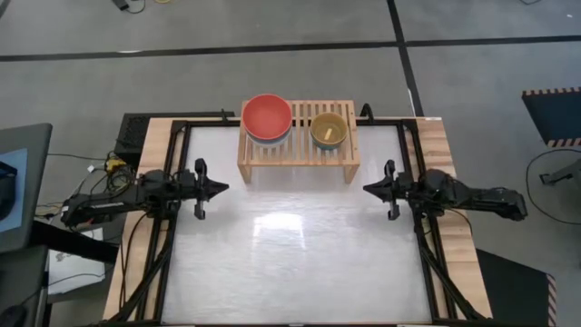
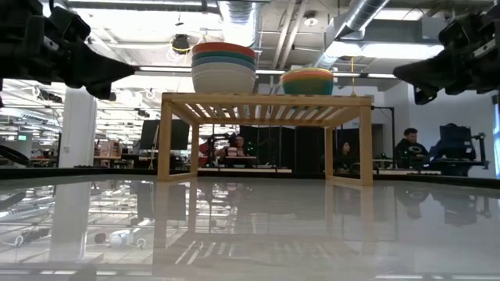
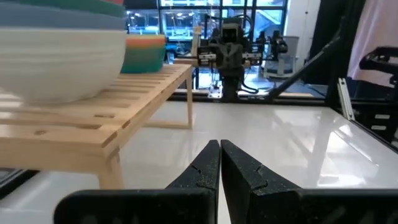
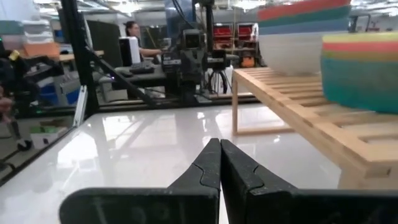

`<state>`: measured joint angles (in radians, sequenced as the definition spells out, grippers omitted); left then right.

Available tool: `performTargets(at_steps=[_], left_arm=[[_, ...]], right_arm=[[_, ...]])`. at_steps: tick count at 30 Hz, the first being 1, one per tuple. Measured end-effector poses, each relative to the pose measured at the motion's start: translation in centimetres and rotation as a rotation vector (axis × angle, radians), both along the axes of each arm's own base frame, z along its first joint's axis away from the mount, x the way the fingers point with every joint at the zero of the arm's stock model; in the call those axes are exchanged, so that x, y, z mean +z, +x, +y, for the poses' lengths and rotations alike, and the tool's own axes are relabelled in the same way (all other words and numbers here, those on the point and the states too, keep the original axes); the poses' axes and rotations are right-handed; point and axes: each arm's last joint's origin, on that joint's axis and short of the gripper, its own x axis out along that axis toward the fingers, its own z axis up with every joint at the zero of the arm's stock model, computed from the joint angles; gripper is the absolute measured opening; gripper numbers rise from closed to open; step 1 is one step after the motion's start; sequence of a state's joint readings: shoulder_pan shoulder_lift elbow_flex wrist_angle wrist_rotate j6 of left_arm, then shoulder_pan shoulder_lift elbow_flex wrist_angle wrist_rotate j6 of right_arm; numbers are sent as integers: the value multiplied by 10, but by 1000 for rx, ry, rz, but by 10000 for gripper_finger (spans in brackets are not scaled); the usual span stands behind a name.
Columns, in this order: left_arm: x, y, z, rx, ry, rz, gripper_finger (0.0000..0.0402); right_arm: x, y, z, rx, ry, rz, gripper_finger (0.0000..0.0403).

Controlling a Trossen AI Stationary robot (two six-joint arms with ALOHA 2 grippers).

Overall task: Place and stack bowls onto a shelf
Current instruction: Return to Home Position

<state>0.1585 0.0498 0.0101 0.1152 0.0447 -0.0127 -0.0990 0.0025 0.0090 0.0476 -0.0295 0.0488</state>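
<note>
The light-wood shelf (image 1: 298,145) stands on its side legs at the table's far middle. On its slatted top sit two stacks of bowls. The larger stack (image 1: 267,119) has the red bowl on top, with dark green, blue and cream below it (image 2: 223,69). The smaller stack (image 1: 329,131) shows yellow on top in the high view; coral pink, mustard-orange and teal lie under it (image 2: 308,81). My left gripper (image 1: 223,188) is shut at the table's left side, away from the shelf. My right gripper (image 1: 368,189) is shut at the right side, facing it.
The white tabletop (image 1: 300,254) in front of the shelf reflects the ceiling lights. A black frame (image 1: 172,209) runs along the table's sides. People sit at desks in the room beyond the table (image 2: 406,148).
</note>
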Motion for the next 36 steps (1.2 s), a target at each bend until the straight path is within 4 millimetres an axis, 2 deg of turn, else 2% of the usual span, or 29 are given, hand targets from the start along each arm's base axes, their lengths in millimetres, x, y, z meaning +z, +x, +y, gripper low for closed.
performTargets(at_steps=[9,36], left_arm=[[-9,0,2,52,-195,66,0],[-10,0,2,52,-182,68,0]], right_arm=[[-3,0,-2,-49,113,24,42],[-4,0,-2,-55,115,34,45]])
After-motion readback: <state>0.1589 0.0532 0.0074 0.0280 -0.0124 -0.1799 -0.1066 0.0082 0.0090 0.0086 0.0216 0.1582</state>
